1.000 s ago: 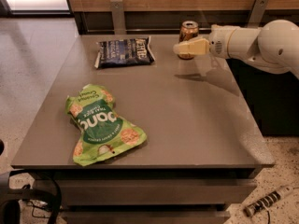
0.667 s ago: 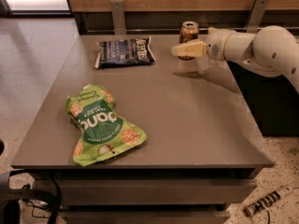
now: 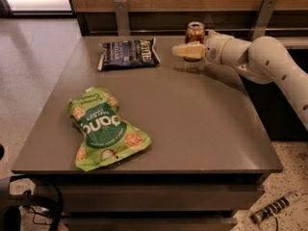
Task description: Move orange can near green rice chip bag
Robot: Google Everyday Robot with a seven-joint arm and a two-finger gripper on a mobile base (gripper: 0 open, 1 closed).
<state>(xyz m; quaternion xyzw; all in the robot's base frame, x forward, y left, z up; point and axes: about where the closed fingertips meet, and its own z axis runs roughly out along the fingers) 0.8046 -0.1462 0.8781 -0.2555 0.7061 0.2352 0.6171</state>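
Standing upright well beyond the green rice chip bag (image 3: pixel 107 128), far-right of it, is the orange can (image 3: pixel 195 33). My gripper (image 3: pixel 186 50) crosses the can's front; whether it grips, I cannot tell.

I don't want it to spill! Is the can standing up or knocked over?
Standing up. The can has its top facing upward. The gripper is right in front of it.
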